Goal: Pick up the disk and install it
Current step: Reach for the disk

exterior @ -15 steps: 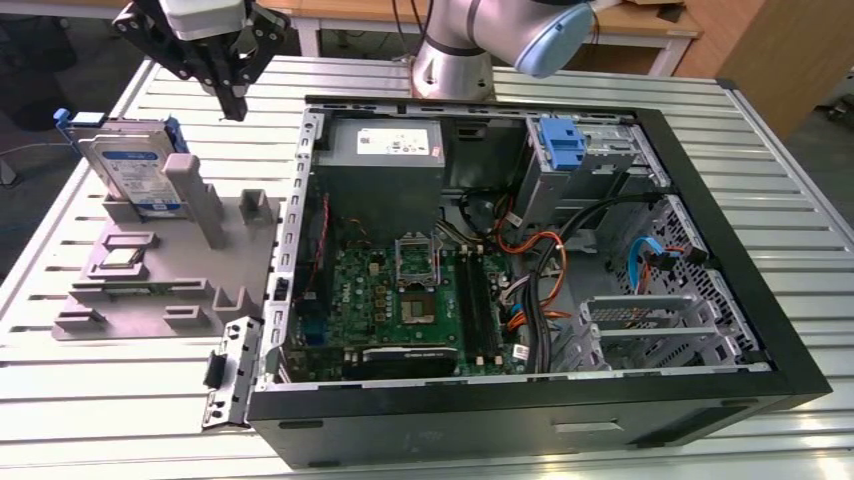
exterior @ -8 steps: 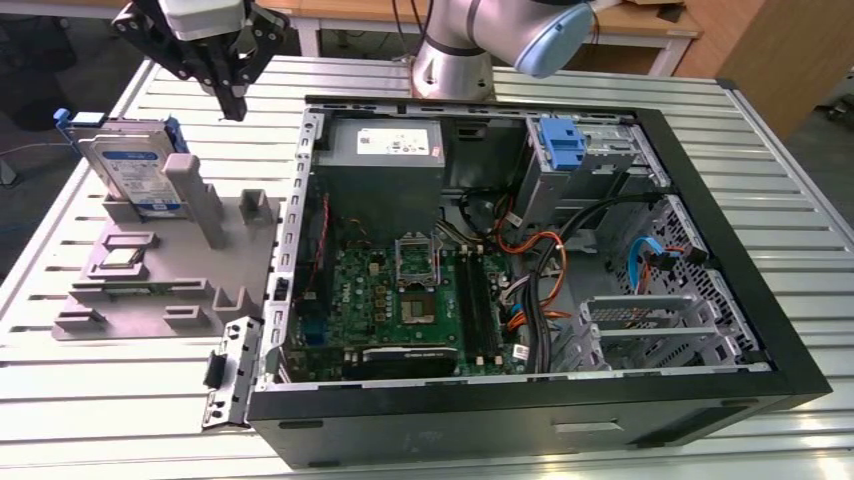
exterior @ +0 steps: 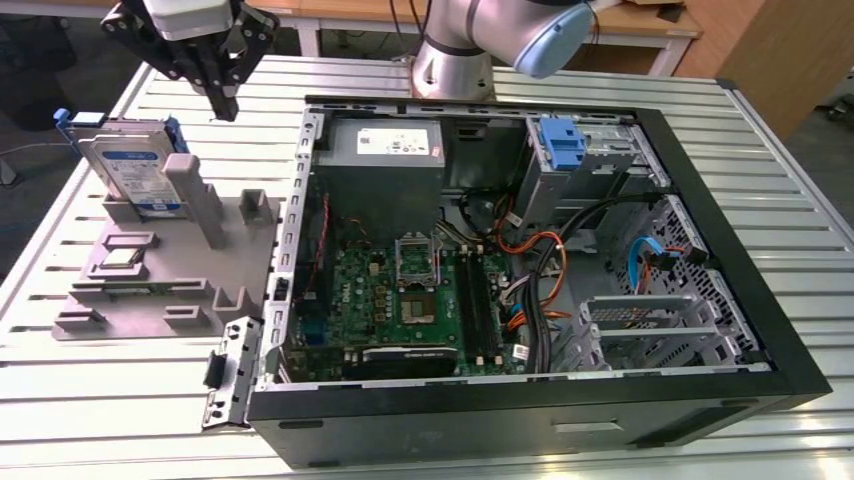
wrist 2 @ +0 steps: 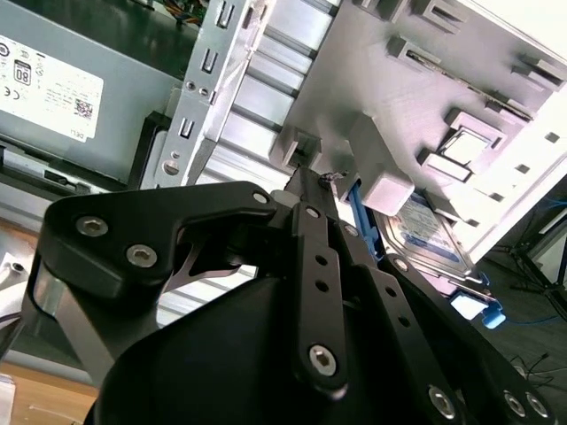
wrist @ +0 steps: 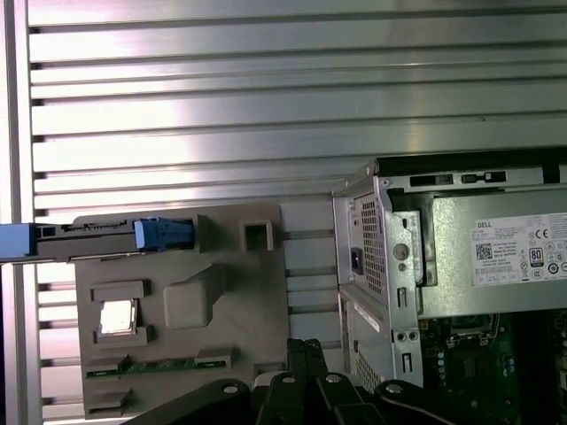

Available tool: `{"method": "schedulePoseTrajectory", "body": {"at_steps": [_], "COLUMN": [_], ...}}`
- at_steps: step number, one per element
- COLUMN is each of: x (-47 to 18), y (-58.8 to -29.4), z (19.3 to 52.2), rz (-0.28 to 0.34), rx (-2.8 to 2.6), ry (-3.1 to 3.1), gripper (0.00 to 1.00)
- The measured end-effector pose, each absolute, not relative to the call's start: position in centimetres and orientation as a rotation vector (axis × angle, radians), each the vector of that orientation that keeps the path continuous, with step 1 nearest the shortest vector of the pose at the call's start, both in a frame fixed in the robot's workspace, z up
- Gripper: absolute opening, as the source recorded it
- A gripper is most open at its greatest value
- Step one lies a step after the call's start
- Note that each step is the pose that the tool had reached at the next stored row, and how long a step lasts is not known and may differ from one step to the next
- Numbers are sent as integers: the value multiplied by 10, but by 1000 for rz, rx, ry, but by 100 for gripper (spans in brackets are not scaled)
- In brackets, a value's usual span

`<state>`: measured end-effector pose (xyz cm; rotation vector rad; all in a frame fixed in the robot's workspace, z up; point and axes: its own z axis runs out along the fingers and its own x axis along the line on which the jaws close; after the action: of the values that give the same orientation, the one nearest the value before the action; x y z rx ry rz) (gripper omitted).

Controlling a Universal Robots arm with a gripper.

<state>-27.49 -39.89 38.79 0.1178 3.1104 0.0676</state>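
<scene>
The disk stands on edge in a slot at the far end of a grey holder block, at the exterior view's left; its blue-and-white label faces the camera. My gripper hangs above the table, higher than the disk and a little to its right in the exterior view, between the holder and the open computer case. Its fingers are shut with nothing between them. In the second wrist view the shut gripper points near the disk. In the first wrist view the disk appears edge-on beyond the gripper.
Inside the case are a grey power supply box, a motherboard, orange and blue cables and a blue bracket in the drive bay. A small chip lies on the holder. The slatted metal table surrounds everything.
</scene>
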Motion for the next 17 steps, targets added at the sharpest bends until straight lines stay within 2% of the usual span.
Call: {"method": "schedulePoseTrajectory", "body": {"at_steps": [17], "x": [-307], "y": [-399], "z": [384], "rz": [68], "rx": [118], "ry": [3109], "gripper": [10]}}
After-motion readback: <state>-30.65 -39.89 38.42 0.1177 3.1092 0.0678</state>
